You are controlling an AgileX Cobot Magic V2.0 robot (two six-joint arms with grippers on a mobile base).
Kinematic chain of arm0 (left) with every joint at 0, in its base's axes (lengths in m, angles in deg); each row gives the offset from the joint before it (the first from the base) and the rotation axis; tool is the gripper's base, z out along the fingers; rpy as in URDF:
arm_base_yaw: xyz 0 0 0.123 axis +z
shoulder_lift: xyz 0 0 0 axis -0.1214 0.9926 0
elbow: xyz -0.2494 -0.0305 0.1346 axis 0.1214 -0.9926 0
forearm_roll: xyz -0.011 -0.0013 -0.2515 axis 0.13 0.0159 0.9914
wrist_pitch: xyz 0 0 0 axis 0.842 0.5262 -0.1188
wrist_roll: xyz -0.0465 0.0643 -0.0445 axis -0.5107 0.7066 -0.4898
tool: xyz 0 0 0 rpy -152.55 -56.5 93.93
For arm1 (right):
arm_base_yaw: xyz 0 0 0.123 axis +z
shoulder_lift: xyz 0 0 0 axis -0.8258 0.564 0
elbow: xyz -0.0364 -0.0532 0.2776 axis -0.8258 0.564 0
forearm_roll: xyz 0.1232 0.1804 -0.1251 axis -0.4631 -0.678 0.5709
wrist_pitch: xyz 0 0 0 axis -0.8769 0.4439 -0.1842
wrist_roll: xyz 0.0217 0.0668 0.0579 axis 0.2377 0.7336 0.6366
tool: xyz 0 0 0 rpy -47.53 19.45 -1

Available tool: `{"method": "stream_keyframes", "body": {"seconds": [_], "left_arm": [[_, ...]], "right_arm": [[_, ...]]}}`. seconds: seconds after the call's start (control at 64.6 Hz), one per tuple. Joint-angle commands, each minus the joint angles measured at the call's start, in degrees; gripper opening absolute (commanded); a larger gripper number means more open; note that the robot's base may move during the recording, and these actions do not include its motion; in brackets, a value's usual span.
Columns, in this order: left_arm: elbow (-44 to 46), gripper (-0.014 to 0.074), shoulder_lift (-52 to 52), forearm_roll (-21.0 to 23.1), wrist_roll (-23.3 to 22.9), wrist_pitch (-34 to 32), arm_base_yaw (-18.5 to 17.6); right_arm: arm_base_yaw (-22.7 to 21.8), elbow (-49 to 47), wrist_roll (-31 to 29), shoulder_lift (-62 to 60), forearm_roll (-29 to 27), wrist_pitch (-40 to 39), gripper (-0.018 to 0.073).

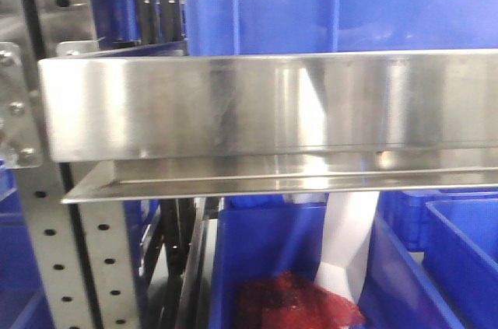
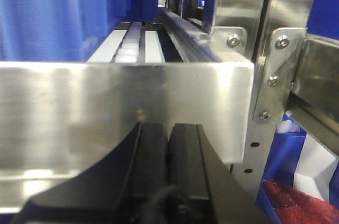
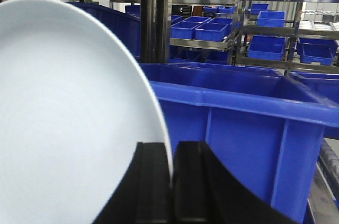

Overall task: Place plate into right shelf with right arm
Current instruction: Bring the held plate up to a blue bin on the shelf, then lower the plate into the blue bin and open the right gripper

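Note:
In the right wrist view the white plate (image 3: 69, 118) fills the left half of the picture, standing on edge. My right gripper (image 3: 170, 152) is shut on the plate's rim, with one black finger on each side. A large blue bin (image 3: 238, 118) stands just beyond it. In the front view the steel shelf (image 1: 264, 103) shows a shiny flat front rail and a hole-punched upright (image 1: 54, 251); neither gripper appears there. My left gripper (image 2: 168, 136) is shut with nothing between its fingers, close in front of a steel rail (image 2: 106, 102).
Blue bins sit above and below the rail (image 1: 334, 2). The lower bin (image 1: 257, 251) holds a red mesh bundle (image 1: 296, 302) and a white object (image 1: 350, 243). Roller tracks (image 2: 130, 46) run behind the left rail. More racks with blue bins (image 3: 275, 49) stand far off.

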Motion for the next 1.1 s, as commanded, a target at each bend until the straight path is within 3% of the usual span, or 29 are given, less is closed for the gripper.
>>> {"method": "stream_keyframes", "body": {"seconds": [0.0, 0.851, 1.084], "left_arm": [[-0.46, -0.0047, -0.3, 0.23, -0.19, -4.92, -0.1], [-0.46, -0.0047, -0.3, 0.23, -0.19, -4.92, -0.1], [-0.46, -0.0047, -0.3, 0.23, -0.19, -4.92, -0.1]], "right_arm": [[-0.18, -1.43, 0.24, 0.81, -0.73, -5.15, 0.0063], [-0.18, -1.63, 0.29, 0.87, -0.98, -8.78, 0.0063], [-0.18, -11.72, 0.29, 6.0, -0.98, -5.06, 0.0064]]}}
